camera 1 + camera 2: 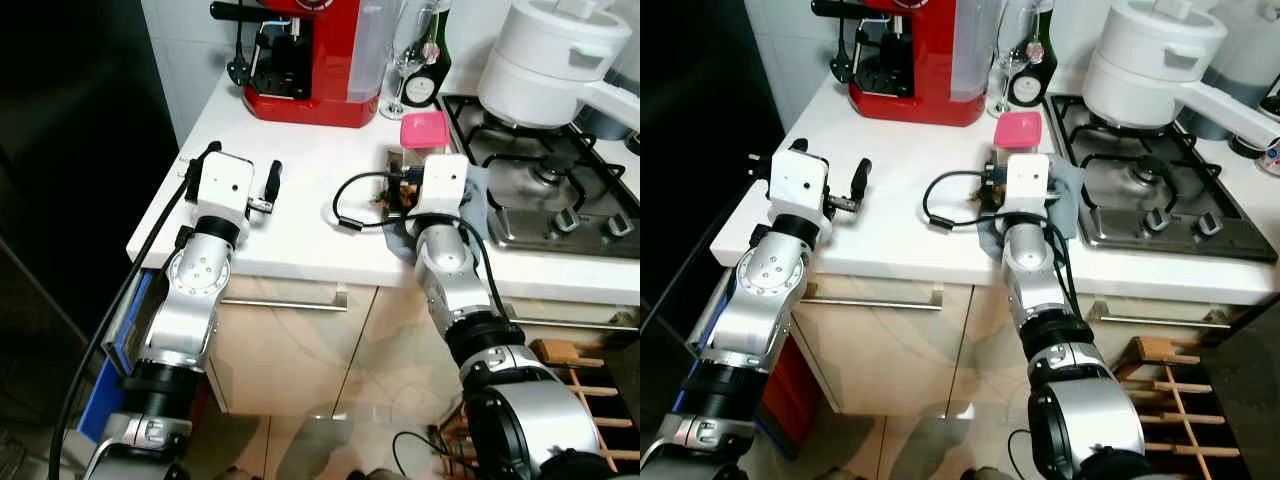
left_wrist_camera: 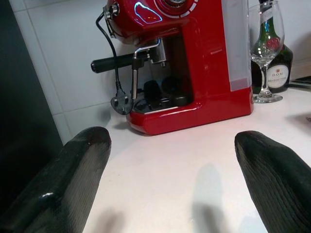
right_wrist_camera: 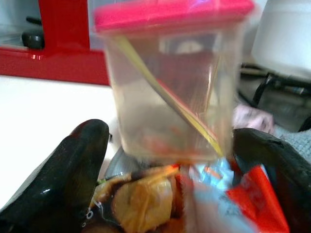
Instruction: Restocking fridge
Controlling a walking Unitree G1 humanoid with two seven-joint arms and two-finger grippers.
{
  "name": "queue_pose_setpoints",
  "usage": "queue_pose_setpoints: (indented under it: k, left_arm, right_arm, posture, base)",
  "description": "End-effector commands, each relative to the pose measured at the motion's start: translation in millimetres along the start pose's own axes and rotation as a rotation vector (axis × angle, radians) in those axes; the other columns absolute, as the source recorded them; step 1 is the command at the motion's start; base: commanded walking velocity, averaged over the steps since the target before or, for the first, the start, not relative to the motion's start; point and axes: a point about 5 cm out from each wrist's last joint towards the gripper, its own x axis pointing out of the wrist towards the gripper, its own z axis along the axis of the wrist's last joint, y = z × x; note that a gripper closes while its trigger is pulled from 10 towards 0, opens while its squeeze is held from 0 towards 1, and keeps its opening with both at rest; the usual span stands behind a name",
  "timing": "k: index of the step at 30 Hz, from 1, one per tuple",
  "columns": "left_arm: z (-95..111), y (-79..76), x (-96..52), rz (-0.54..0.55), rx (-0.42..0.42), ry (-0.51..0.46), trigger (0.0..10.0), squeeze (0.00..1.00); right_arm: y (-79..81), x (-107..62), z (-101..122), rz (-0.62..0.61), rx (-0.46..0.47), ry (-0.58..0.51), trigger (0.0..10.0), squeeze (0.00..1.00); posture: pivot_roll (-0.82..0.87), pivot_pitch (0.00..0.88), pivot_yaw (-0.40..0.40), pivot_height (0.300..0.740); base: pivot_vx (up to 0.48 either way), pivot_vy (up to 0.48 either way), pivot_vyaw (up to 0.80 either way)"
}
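Right wrist view: our right gripper (image 3: pixel 167 160) is spread wide, one black finger on either side of a clear container with a pink lid (image 3: pixel 170 77); nothing is clamped.
Food packets: crinkled wrappers, orange and red (image 3: pixel 160 194), lie between our fingers, just in front of the container.
Container's place: on the white countertop (image 1: pixel 300 230), just beside the gas hob (image 1: pixel 550 190) and near the red coffee machine (image 1: pixel 310 60).
Left gripper (image 2: pixel 180 170): spread apart over bare countertop, holding nothing.
Other items: a wine glass (image 2: pixel 266 53), a dark bottle (image 2: pixel 277 73), a white pot (image 1: pixel 550 60).
Progress: we judge the restocking barely begun; the container is ungrasped, and carrying it to the fridge remains.
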Motion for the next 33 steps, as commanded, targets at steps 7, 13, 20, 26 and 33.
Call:
queue_pose_setpoints:
  k: [7,13,20,26,33]
  left_arm:
    - [1.2,-0.7,2.8,-0.006,0.002,0.000,10.0,0.00]
    - [2.2,-0.2,3.4,-0.005,0.002,-0.003,10.0,0.00]
    - [1.4,0.1,1.8,-0.003,0.002,0.000,10.0,0.00]
    - [1.1,0.3,1.5,-0.001,0.002,0.001,10.0,0.00]
    - [0.9,1.1,1.3,-0.005,0.005,0.002,10.0,0.00]
  right_arm:
    - [3.2,6.6,4.7,0.006,0.018,0.041,10.0,0.00]
    - [5.4,12.7,19.6,0.015,-0.030,-0.014,10.0,0.00]
    - [6.4,16.2,32.6,0.025,-0.054,-0.068,10.0,0.00]
    - [-1.8,15.2,28.2,-0.005,-0.102,-0.068,10.0,0.00]
    - [-16.4,10.9,13.6,-0.060,-0.131,-0.014,10.0,0.00]
  posture:
    - [0.01,0.000,-0.048,0.740]
    - [0.01,0.000,-0.050,0.740]
    - [0.02,0.000,-0.056,0.740]
    - [0.02,0.000,-0.057,0.740]
    - [0.02,0.000,-0.052,0.740]
  base:
    - [0.000,0.000,0.00]
    - [0.000,0.000,0.00]
    - [0.000,0.000,0.00]
    - [0.000,0.000,0.00]
    - [0.000,0.000,0.00]
